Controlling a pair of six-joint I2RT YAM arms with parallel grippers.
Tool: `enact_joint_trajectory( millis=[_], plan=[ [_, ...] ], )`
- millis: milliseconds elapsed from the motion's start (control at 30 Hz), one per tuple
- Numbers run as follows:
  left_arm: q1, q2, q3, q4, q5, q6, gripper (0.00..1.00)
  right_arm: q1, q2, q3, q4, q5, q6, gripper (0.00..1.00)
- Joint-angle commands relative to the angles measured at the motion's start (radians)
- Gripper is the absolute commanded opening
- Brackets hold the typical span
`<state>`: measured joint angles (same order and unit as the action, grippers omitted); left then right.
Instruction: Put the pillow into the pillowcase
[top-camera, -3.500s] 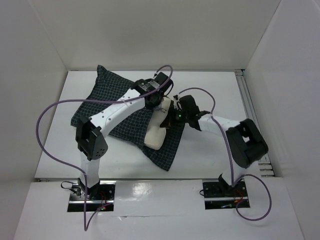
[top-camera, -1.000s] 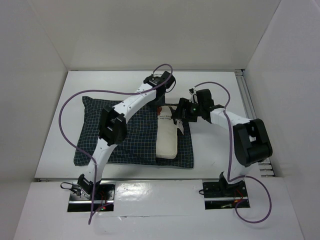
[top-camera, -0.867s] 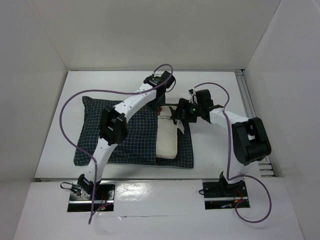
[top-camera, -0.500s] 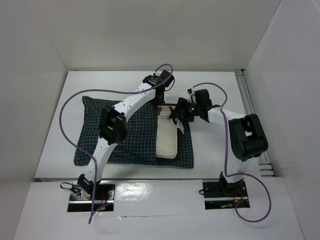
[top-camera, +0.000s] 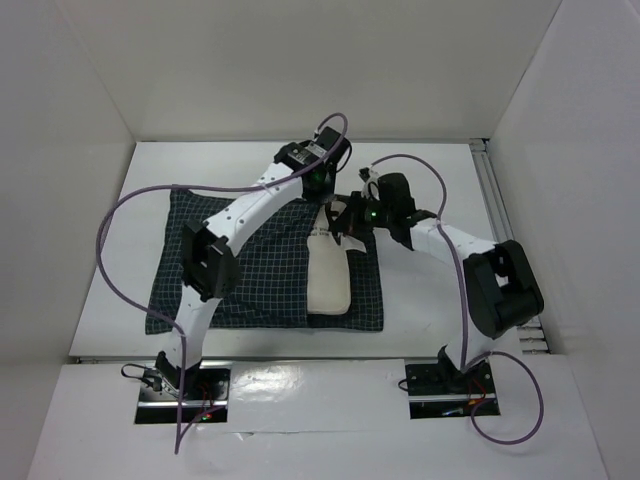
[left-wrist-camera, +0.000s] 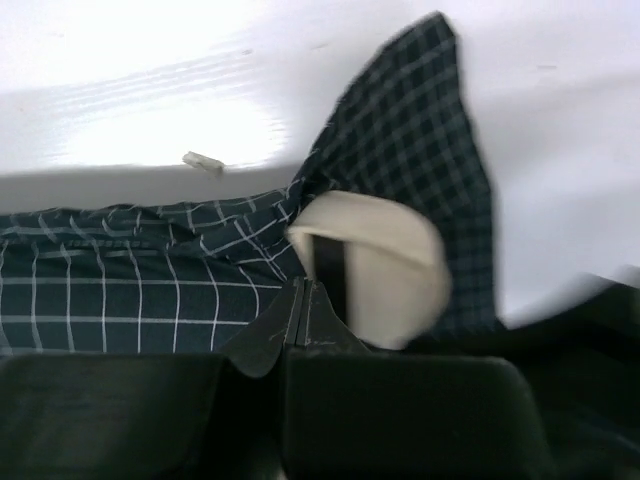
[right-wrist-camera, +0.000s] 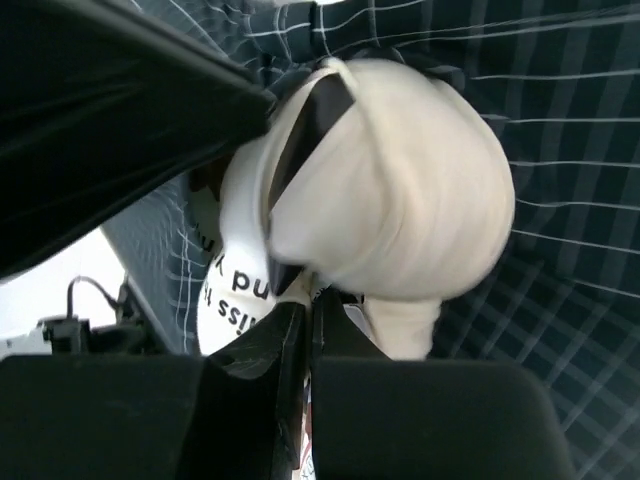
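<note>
Pillow (top-camera: 328, 278) is shown lying along the right side of the pillowcase (top-camera: 250, 270), spread mid-worktop toward the near edge. Its far end is pinched by the right gripper (right-wrist-camera: 311, 312), and pillowcase cloth by the left gripper (left-wrist-camera: 301, 308).

Bright, even white light fills the overhead view, with soft shadows and glare on the glossy ledge (top-camera: 320, 385) at 6 o'clock. In the left wrist view the table (left-wrist-camera: 170, 140) blows out at 11 o'clock and the pillowcase (left-wrist-camera: 420, 150) smears. In the right wrist view the pillow (right-wrist-camera: 400, 200) looks soft (close-range blur), and the 9 o'clock edge is dim.
</note>
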<state>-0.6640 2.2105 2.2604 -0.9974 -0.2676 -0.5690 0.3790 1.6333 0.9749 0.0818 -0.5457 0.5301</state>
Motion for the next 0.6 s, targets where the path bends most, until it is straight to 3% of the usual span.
enact_joint_trajectory(
  millis=[0, 267, 400, 467, 500, 533, 567],
  plan=[
    [-0.092, -0.158, 0.019, 0.137, 0.234, -0.069, 0.00, 0.092, -0.003, 0.048, 0.116, 0.001, 0.002, 0.00],
    [-0.118, -0.238, -0.131, 0.192, 0.172, -0.184, 0.00, 0.103, 0.065, -0.007, 0.298, 0.056, 0.025, 0.00],
    [-0.100, -0.151, -0.069, 0.192, 0.108, -0.189, 0.00, 0.103, 0.096, -0.004, 0.332, 0.070, 0.048, 0.00],
    [-0.078, -0.069, 0.003, 0.114, 0.099, -0.164, 0.00, 0.093, 0.108, 0.030, 0.252, 0.061, 0.036, 0.03],
    [-0.068, -0.048, 0.043, 0.079, 0.056, -0.164, 0.08, 0.084, 0.090, 0.030, 0.218, 0.061, 0.024, 0.13],
    [-0.068, -0.034, 0.094, 0.050, 0.030, -0.146, 0.26, 0.084, 0.045, 0.016, 0.190, 0.087, 0.004, 0.29],
    [-0.068, -0.034, 0.094, 0.017, 0.007, -0.117, 0.37, 0.054, 0.013, -0.001, 0.167, 0.087, 0.004, 0.60]
  ],
)
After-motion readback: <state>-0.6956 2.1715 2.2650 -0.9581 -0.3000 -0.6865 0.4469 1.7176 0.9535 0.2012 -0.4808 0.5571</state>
